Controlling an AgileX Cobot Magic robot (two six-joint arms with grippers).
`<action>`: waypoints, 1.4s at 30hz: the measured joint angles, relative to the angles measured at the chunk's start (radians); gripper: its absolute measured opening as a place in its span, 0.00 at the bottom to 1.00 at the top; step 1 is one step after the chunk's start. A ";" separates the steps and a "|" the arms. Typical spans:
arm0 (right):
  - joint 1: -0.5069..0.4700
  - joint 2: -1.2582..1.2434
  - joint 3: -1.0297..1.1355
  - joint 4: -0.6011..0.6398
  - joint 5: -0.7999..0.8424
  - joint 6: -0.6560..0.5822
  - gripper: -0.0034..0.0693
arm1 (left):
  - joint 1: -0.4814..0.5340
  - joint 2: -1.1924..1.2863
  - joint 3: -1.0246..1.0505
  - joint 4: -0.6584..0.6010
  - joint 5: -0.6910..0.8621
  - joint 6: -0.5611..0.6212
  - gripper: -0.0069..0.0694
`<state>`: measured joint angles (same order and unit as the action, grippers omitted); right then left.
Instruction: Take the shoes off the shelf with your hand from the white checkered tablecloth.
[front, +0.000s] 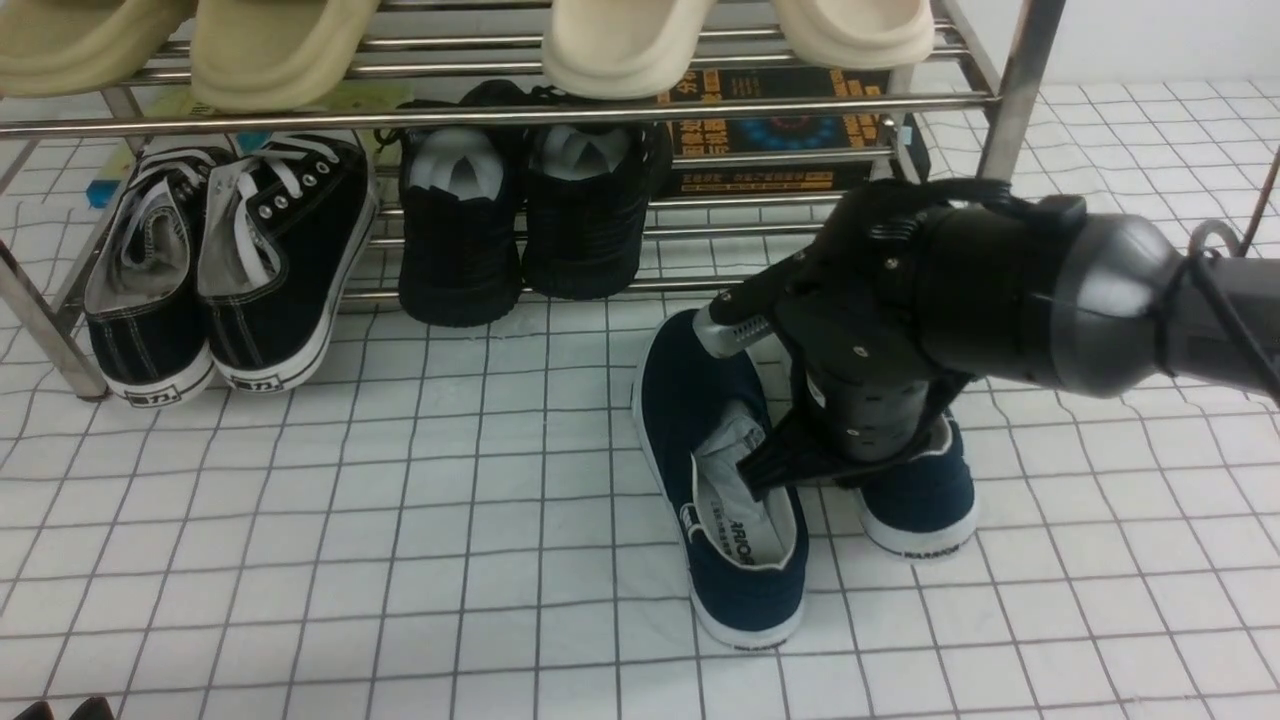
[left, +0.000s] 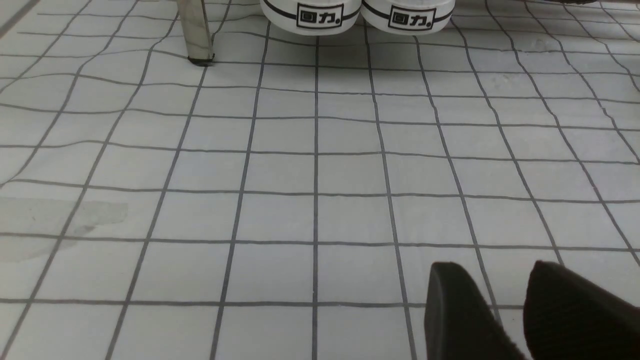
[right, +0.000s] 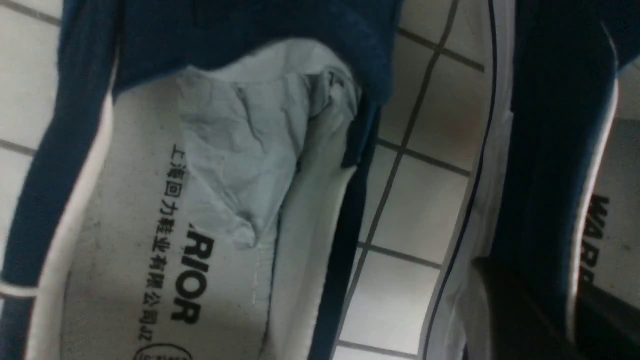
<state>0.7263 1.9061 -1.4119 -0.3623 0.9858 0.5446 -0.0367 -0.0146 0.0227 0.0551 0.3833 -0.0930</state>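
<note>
Your right gripper (right: 540, 300) hung low over navy WARRIOR slip-ons (front: 690, 390), fingers at one shoe's side wall; couldn't tell whether gripping. Pair lay on checkered tablecloth (front: 400, 560), before shoe rack (front: 1010, 110). Your left gripper (left: 495, 280) stood narrowly open.

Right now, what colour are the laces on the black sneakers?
White, clearest in the front view.

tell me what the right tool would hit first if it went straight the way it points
Likely the side wall of the right-hand navy shoe, just ahead of the tool; depth is unclear, so they may already touch.
</note>
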 joint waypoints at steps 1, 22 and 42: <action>-0.001 0.001 -0.003 0.025 0.010 -0.002 0.30 | 0.000 0.000 0.000 0.000 0.000 0.000 0.41; -0.003 -0.760 0.153 0.196 0.132 -0.291 0.03 | 0.000 0.000 0.000 0.000 0.000 0.000 0.41; -0.003 -1.249 0.895 0.264 -0.569 -0.288 0.03 | 0.000 0.000 0.000 0.000 0.000 0.000 0.41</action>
<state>0.7231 0.6576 -0.5169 -0.0983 0.4172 0.2570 -0.0367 -0.0146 0.0227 0.0551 0.3833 -0.0930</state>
